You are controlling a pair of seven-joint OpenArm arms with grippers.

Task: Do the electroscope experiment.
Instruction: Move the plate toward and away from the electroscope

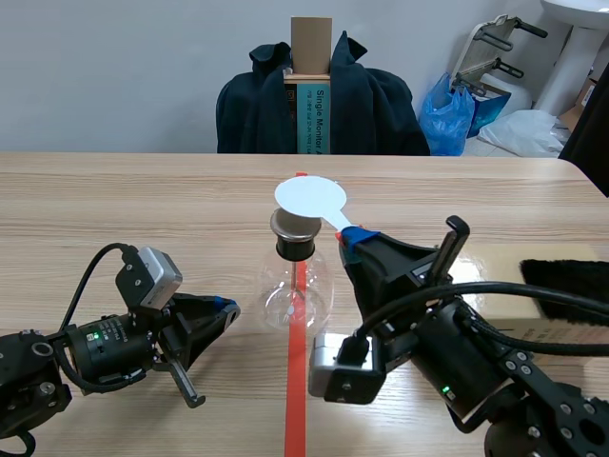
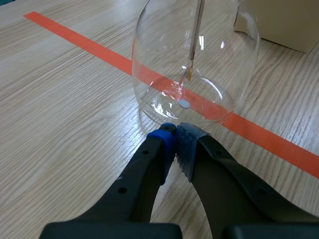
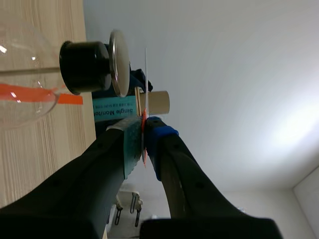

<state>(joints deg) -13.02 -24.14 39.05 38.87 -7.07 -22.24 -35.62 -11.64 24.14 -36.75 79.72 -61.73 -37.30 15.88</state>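
Note:
A clear glass electroscope flask stands on the red tape line at mid-table, with a black stopper and a metal disc on top. A white round paddle hovers just above that disc, and my right gripper is shut on its handle. In the right wrist view the paddle shows edge-on between the fingers, close beside the metal disc. My left gripper lies low on the table, shut on nothing. Its tips sit right at the base of the flask, where a thin rod hangs inside.
A black furry strip lies at the right on a pale box. Across the table a chair holds a dark jacket and a cardboard box. A blue bag sits on the floor behind.

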